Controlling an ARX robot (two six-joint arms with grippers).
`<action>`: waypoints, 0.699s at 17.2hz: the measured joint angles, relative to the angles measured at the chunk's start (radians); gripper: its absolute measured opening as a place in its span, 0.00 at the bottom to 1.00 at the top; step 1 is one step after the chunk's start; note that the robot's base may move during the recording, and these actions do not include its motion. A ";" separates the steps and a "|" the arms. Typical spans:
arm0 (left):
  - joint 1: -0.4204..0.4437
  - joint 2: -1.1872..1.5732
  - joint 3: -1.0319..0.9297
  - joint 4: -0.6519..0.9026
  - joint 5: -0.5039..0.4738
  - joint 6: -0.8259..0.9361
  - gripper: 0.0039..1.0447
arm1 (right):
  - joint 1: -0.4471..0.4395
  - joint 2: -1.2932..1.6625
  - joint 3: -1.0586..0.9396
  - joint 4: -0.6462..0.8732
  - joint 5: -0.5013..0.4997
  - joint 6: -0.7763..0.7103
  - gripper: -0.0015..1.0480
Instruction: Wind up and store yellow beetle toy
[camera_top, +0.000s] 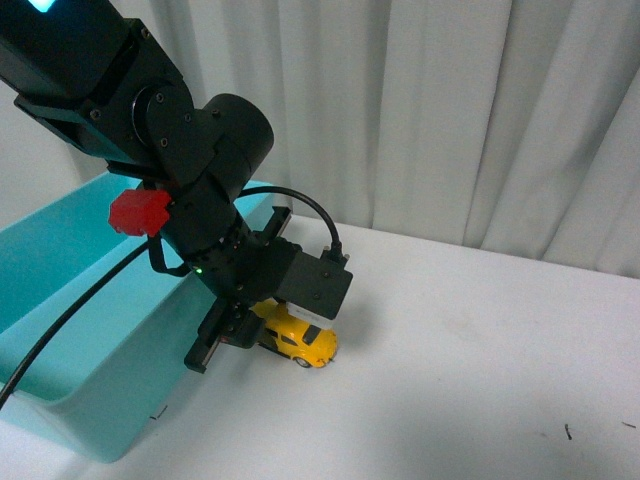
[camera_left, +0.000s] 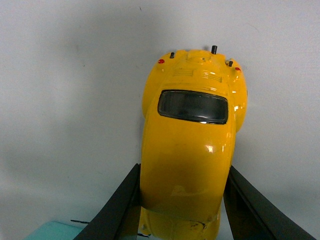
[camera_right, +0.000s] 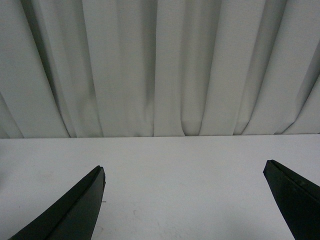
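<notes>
**One toy pinched by the left claw; right claw spread and empty**

Front view:
- One black arm, the left arm, reaches down over the white table.
- It carries one red tag and one black cable.
- One turquoise bin stands at the left.
- One yellow beetle toy sits outside the bin, just beside its outer wall. It appears to rest on the table.
- The left gripper is down over the toy's front half, and the fingertips are hidden behind the wrist block.
- One pale pleated curtain hangs behind the table.

Left wrist view:
- Two black fingers are visible, one against each flank of the toy, pinching it with no gap on either side.
- The glossy domed roof fills the space between them.
- One dark window is visible.
- Two red dots and three small dark pegs sit at the toy's far end.
- One corner of the bin shows at the edge.

Right wrist view:
- The right gripper has its two fingers spread wide, with only bare table between them.
- The curtain is behind.
</notes>
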 joint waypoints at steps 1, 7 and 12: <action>-0.003 0.000 0.001 0.000 0.000 -0.004 0.39 | 0.000 0.000 0.000 0.000 0.000 0.000 0.94; -0.005 -0.159 0.021 -0.093 0.207 -0.244 0.38 | 0.000 0.000 0.000 0.000 0.000 0.000 0.94; 0.193 -0.375 0.133 -0.009 0.399 -0.591 0.38 | 0.000 0.000 0.000 0.000 0.000 0.000 0.94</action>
